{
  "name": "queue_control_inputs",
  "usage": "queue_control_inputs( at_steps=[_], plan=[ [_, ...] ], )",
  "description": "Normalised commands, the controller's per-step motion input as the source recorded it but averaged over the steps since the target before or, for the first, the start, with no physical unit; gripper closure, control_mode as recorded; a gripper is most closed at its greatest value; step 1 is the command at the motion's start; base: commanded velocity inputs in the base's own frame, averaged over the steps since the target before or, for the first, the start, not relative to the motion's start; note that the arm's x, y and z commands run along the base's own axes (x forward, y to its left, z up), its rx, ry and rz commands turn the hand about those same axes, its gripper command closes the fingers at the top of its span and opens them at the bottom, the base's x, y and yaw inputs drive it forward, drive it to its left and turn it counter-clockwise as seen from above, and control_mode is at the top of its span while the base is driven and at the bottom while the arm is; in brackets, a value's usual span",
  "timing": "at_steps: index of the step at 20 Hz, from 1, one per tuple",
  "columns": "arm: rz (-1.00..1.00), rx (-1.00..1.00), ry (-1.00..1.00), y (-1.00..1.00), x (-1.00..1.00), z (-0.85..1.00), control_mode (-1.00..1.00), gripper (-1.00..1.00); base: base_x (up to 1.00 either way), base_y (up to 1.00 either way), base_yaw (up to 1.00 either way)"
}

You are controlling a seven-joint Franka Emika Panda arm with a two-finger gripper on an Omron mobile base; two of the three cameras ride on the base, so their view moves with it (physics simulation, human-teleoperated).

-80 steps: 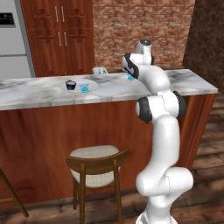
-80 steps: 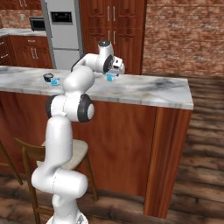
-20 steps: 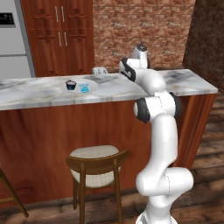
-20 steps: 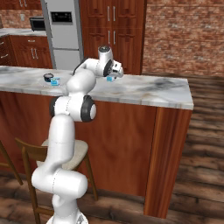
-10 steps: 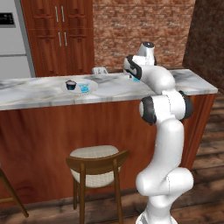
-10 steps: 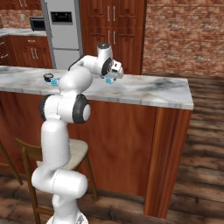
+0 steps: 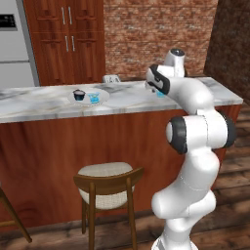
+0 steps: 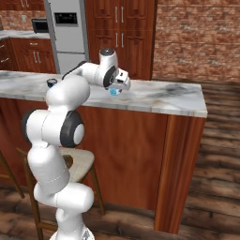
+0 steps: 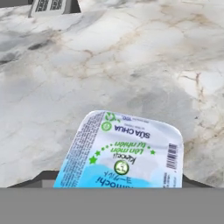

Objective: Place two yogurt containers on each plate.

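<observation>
Jaws have narrowed, seemingly round yogurt container [image 9: 122, 151] above counter [image 9: 131, 57].

Two yogurt containers [image 7: 93, 97] [image 9: 122, 151] (one beside a black cup [image 7: 79, 94]) and one plate [image 7: 105, 98].

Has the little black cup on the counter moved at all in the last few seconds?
No. The black cup sits left of the blue yogurt container on the pale plate, as before.
</observation>
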Motion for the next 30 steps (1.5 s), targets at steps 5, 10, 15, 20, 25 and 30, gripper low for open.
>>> queue_control_inputs(
  at_steps=[5, 10, 15, 20, 25, 30],
  plan=[
    [0.01, 0.00, 0.05, 0.12, -0.47, 0.40, -1.00, 1.00, 0.00, 0.00, 0.00],
    [0.04, 0.00, 0.00, 0.42, -0.50, 0.52, -1.00, 1.00, 0.00, 0.00, 0.00],
    [0.04, 0.00, 0.05, 0.18, -0.49, 0.37, -1.00, 1.00, 0.00, 0.00, 0.00],
    [0.00, 0.00, 0.00, 0.00, -0.47, 0.05, -1.00, 1.00, 0.00, 0.00, 0.00],
    [0.00, 0.00, 0.00, -0.11, -0.27, 0.06, -1.00, 1.00, 0.00, 0.00, 0.00],
    [0.00, 0.00, 0.00, -0.01, -0.12, 0.02, -1.00, 1.00, 0.00, 0.00, 0.00]
  ],
)
